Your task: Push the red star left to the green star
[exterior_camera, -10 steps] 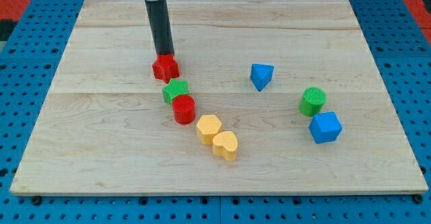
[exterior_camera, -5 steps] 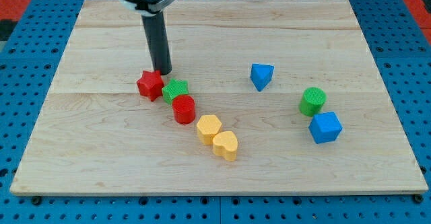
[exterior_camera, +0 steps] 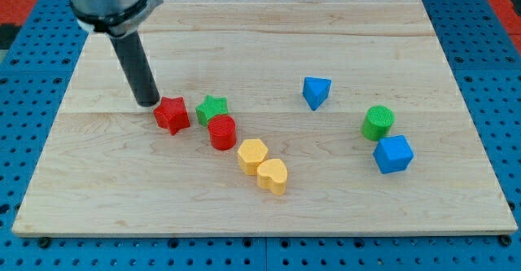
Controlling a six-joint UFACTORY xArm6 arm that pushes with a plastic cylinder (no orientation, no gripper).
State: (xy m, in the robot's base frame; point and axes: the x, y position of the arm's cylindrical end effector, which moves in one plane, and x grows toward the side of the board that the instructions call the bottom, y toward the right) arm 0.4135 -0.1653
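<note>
The red star [exterior_camera: 172, 113] lies on the wooden board, just left of the green star [exterior_camera: 212, 108], with a small gap between them. My tip [exterior_camera: 147, 102] stands just up and to the left of the red star, close to it or touching its upper left point. A red cylinder [exterior_camera: 222, 132] sits right below the green star, touching it.
Two yellow blocks [exterior_camera: 253, 155] [exterior_camera: 273, 175] trail down to the right of the red cylinder. A blue triangular block [exterior_camera: 317, 92] lies right of centre. A green cylinder [exterior_camera: 378, 122] and a blue cube [exterior_camera: 393, 154] sit at the right. The board's left edge [exterior_camera: 50, 133] is near.
The red star has slid down and left, from above the green star to its left side. My tip has moved from above the star leftwards to its upper left.
</note>
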